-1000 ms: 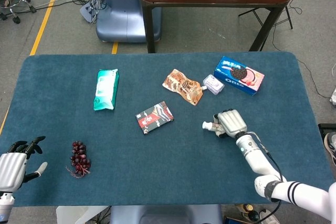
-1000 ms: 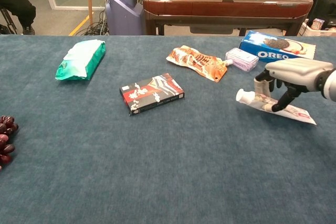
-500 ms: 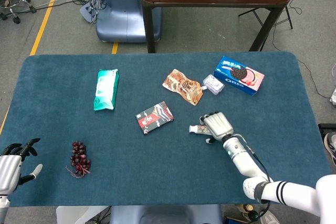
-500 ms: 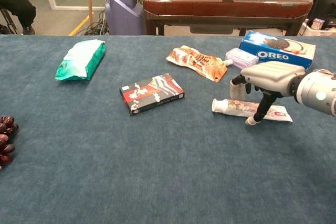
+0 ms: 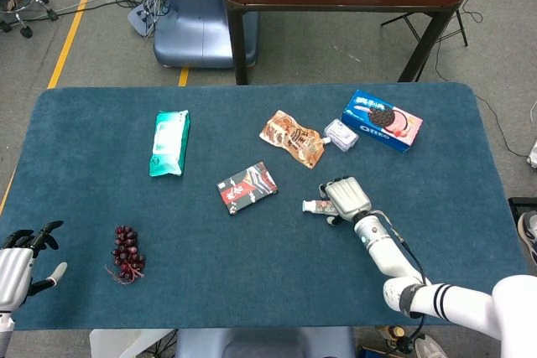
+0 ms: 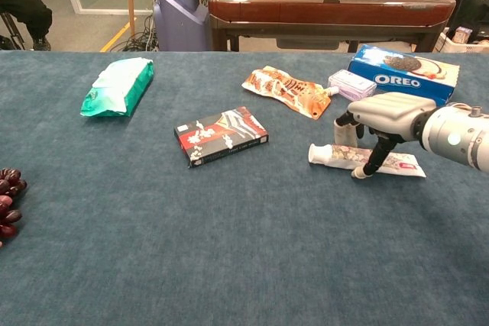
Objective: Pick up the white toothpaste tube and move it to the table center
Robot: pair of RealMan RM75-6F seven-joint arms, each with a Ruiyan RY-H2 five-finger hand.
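Note:
The white toothpaste tube (image 6: 332, 156) lies flat on the blue table, cap pointing left, just right of the table's middle; in the head view the tube (image 5: 315, 205) shows only its cap end. My right hand (image 6: 386, 112) arches over it without gripping it, thumb down at the tube's near edge and the other fingers behind it. From above, the right hand (image 5: 346, 196) covers most of the tube. My left hand (image 5: 15, 264) hovers at the table's near left corner with fingers spread and holds nothing.
An Oreo box (image 5: 382, 120), a small lilac packet (image 5: 341, 134) and an orange pouch (image 5: 291, 137) lie behind the right hand. A black-and-red box (image 5: 247, 187) sits left of the tube. A green wipes pack (image 5: 169, 142) and grapes (image 5: 127, 252) lie on the left.
A second ago my right hand had the tube further right; it carried it left toward the middle. Over the last half second hand and tube have barely moved. The left hand shifted slightly sideways.

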